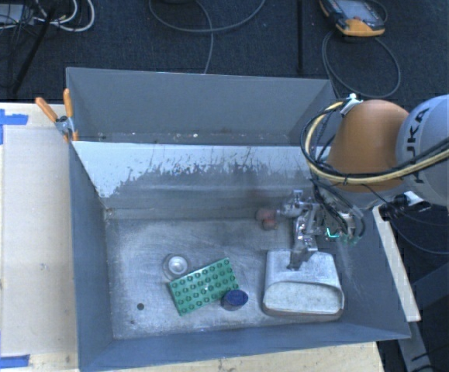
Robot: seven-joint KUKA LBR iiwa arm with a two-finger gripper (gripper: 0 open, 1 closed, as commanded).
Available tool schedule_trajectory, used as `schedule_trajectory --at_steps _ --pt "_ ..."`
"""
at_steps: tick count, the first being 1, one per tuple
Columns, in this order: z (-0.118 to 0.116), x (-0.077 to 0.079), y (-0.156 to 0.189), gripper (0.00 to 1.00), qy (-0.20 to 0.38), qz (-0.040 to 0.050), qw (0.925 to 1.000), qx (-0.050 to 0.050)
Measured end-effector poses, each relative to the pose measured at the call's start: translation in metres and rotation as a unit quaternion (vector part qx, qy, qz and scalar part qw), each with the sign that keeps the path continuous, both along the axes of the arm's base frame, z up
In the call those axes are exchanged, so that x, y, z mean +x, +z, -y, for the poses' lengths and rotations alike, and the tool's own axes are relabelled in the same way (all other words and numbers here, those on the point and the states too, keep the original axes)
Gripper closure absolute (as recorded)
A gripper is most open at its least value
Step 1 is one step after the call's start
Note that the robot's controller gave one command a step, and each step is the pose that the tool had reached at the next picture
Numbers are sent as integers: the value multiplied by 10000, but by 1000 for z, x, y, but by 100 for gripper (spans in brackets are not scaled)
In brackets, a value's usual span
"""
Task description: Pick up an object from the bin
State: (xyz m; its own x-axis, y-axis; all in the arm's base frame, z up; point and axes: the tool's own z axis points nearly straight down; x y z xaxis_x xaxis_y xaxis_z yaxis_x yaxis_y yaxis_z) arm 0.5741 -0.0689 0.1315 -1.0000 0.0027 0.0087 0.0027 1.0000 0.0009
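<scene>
Near the right front corner of the grey metal bin (89,231): a pale grey container (305,291). Lies flat on the floor, close to the near wall. Looks stiff and hollow, like a metal or plastic container; roughly rectangular with rounded corners, whiter along the near edge, dull and matte on top.

At its far edge, the gripper (296,262), tip down on or just above the container's surface; cannot tell which. Cannot tell either whether parted or closed. Bare metal linkage above, under an orange cover (367,138), smooth and domed.

Just left of the container, a small blue round cap (234,299), against a flat green plate (199,287) dotted with rows of holes or studs, lying askew. By that plate's far left corner, a small pale round thing (175,266), glossy. Left of the gripper, towards the back wall's foot, a little brownish lump (268,219). Scuffed, scratched metal across floor and back slope.
</scene>
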Motion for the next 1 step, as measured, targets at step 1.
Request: schedule_trajectory --at_steps 1 --pt "-113 -47 -22 0 -40 17 10000 -5"
